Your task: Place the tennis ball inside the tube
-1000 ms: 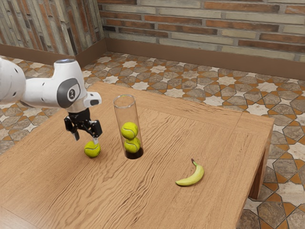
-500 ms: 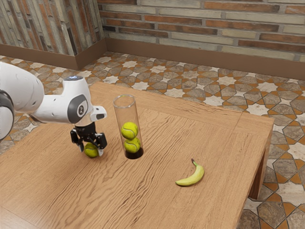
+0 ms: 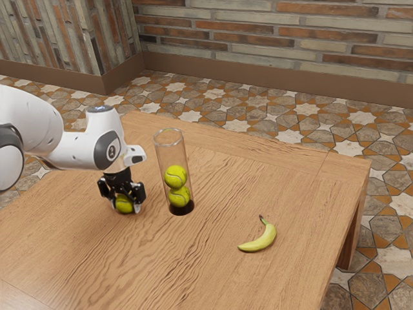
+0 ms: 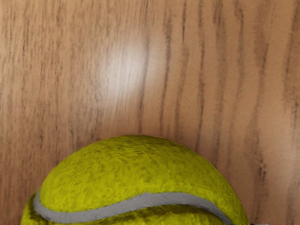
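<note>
Hand [image 3: 126, 209]: pointed down, low over the tabletop, at the end of the white arm [image 3: 80, 152]. State: grasping the loose tennis ball [image 4: 140, 173], one black finger to each side of it. In the wrist view the ball lies just under the hand, fuzzy yellow-green, a grey seam curving across it; wood grain shows beyond.

Position of the task's ball: between the fingers, outside the tube, down at table level. Whether its underside touches the wood cannot be told.

Tube [image 3: 169, 154]: near the hand, toward the exterior view's right. Clear, tall, standing upright on the table, mouth upward and uncovered, dark at the base [image 3: 182, 208]. Contents: two tennis balls, one resting on the other. Lower ball [image 3: 179, 197] sits at the dark base; upper ball [image 3: 175, 176] is at about mid-height. Free space above the upper one, up to the rim.

Banana [image 3: 259, 240]: well apart from hand and tube, farther toward the exterior view's right. Yellow, lying on its side, curved, dark stem tip.

Table [image 3: 206, 271]: light brown wood, visible grain, a leg showing beneath its right-hand end in the exterior view.

Beyond: floor [image 3: 216, 110] of patterned tiles with pale star shapes; brown baseboard [image 3: 258, 81]; wall [image 3: 277, 39] of multicoloured brick.
</note>
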Controlling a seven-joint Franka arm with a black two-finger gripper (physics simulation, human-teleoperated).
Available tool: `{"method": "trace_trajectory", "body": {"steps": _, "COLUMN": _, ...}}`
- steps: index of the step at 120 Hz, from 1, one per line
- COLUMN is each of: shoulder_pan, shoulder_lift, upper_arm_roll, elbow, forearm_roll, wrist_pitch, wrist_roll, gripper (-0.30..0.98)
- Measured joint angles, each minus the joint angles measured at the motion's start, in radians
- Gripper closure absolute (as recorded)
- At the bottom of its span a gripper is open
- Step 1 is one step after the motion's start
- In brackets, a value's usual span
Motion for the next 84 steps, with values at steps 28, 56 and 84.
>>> {"method": "trace_trajectory", "body": {"steps": 28, "shoulder_pan": 0.003, "shoulder_lift": -0.005, "upper_arm_roll": 0.001, "elbow": 0.001, "forearm_roll": -0.001, "wrist_pitch": 0.001, "wrist_roll": 0.001, "gripper": 0.27}}
{"method": "trace_trajectory", "body": {"steps": 56, "shoulder_pan": -0.008, "shoulder_lift": -0.084, "upper_arm_roll": 0.002, "elbow": -0.001, "forearm_roll": 0.011, "wrist_pitch": -0.002, "wrist_roll": -0.004, "gripper": 0.32}}
{"method": "trace_trajectory", "body": {"steps": 84, "shoulder_pan": -0.010, "shoulder_lift": -0.236, "upper_arm_roll": 0.001, "elbow": 0.108, "forearm_roll": 0.053, "wrist_pitch": -0.109, "wrist_roll": -0.010, "gripper": 0.35}}
